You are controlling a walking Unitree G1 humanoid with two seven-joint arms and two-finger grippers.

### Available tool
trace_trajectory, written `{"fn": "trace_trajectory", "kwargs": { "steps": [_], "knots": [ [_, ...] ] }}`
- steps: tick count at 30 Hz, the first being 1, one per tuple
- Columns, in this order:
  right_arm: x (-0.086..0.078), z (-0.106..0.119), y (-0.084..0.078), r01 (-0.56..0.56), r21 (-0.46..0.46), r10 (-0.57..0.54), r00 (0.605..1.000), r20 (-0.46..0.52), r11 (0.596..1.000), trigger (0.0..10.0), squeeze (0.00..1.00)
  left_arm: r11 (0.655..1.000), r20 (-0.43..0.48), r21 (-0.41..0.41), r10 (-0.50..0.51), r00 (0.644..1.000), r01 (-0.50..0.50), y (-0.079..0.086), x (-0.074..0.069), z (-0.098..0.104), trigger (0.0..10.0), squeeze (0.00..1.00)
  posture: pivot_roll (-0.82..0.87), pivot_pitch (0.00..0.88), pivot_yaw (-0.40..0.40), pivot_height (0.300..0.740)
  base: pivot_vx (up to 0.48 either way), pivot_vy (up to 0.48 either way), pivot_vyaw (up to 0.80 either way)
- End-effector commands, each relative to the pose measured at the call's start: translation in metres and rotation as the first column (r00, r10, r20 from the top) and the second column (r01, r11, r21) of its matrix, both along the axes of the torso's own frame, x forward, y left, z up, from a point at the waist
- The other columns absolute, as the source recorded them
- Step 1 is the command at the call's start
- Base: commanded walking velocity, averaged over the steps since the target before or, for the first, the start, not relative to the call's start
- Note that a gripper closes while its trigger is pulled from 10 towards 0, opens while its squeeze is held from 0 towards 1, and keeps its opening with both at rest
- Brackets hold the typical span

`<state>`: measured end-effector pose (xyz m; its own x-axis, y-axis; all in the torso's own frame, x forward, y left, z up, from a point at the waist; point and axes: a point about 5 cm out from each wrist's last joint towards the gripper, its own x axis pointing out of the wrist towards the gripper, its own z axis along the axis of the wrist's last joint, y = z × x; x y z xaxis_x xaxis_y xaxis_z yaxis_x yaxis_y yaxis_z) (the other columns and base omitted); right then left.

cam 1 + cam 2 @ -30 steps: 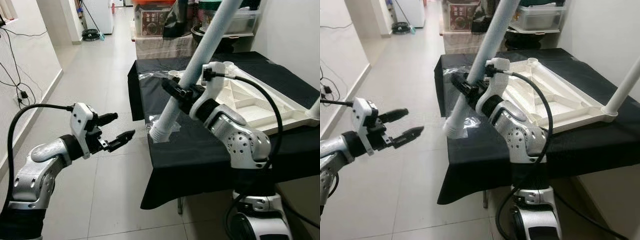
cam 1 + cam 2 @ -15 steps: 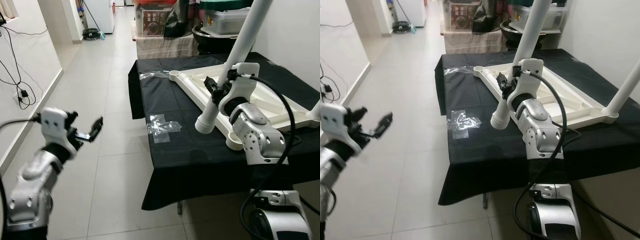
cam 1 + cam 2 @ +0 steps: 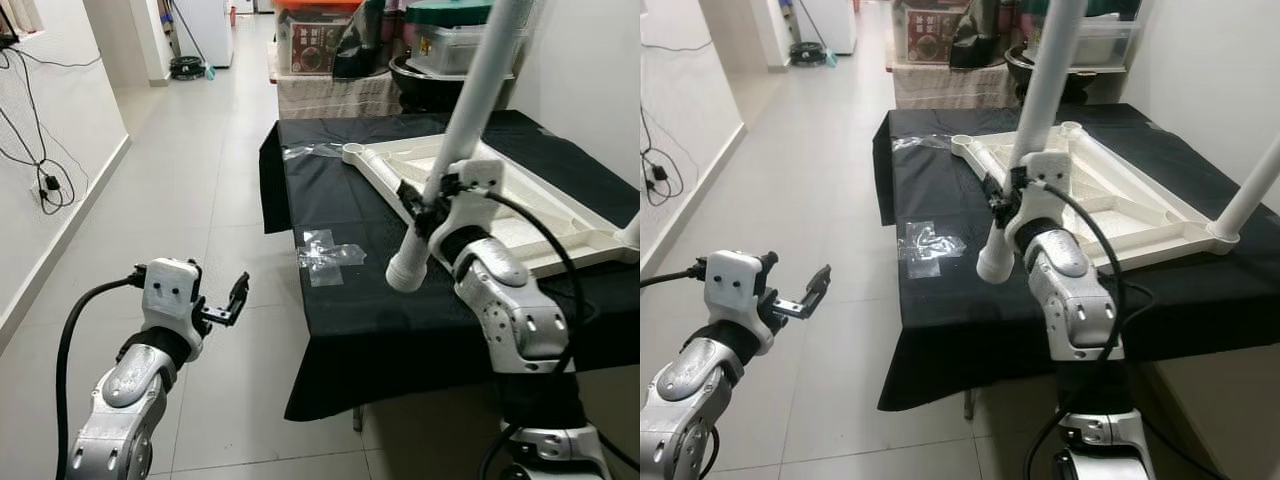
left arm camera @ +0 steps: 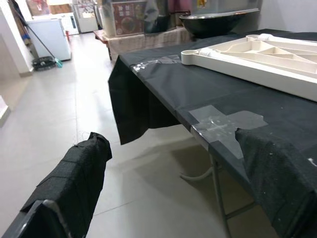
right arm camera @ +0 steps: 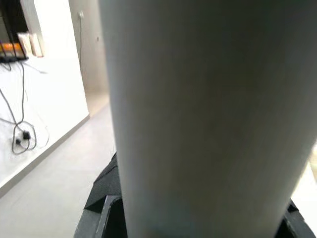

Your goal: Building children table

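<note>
Spread wide and empty, the left gripper (image 3: 232, 300) hovers over the floor left of the black-draped table (image 3: 340, 300), clear of the work. Right gripper (image 3: 412, 200) clamps the white table leg (image 3: 462, 125), tilted, its lower end above the cloth, likely for seating into the upturned white tabletop (image 3: 520, 215) further right.

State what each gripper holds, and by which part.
Right gripper grips the white leg near its lower end; left gripper holds nothing.
</note>
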<state>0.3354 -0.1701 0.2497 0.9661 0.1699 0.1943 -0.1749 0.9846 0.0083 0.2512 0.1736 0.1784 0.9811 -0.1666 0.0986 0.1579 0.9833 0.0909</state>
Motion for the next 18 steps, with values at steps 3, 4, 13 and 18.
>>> {"fn": "trace_trajectory", "kwargs": {
  "steps": [3,4,13,18],
  "knots": [
    [-0.016,0.012,0.0,-0.014,-0.065,0.023,0.988,0.15,0.998,10.0,0.0,0.998,0.0,0.054,0.026,1.0,-0.026,0.001,-0.004,0.0,10.0,0.0,0.1,0.0,-0.064,0.74,0.0,0.0,0.0],
    [-0.02,0.011,0.002,-0.017,-0.083,0.031,0.985,0.167,0.996,10.0,0.0,0.998,0.0,0.061,0.03,1.0,-0.03,0.0,-0.005,-0.001,10.0,0.0,0.1,0.0,-0.064,0.74,0.0,0.0,0.0],
    [-0.036,-0.017,0.011,-0.049,-0.119,0.063,0.991,0.117,0.992,10.0,0.0,0.999,-0.017,0.001,0.046,0.999,-0.046,-0.006,-0.015,-0.007,10.0,0.0,0.1,0.0,-0.067,0.74,0.0,0.0,0.0],
    [-0.034,-0.03,0.005,-0.03,-0.146,0.045,0.994,0.099,0.989,10.0,0.0,0.999,-0.019,0.008,0.051,0.998,-0.051,-0.006,-0.014,-0.011,10.0,0.0,0.1,0.0,-0.066,0.74,0.0,0.0,0.0]
  ]
}}
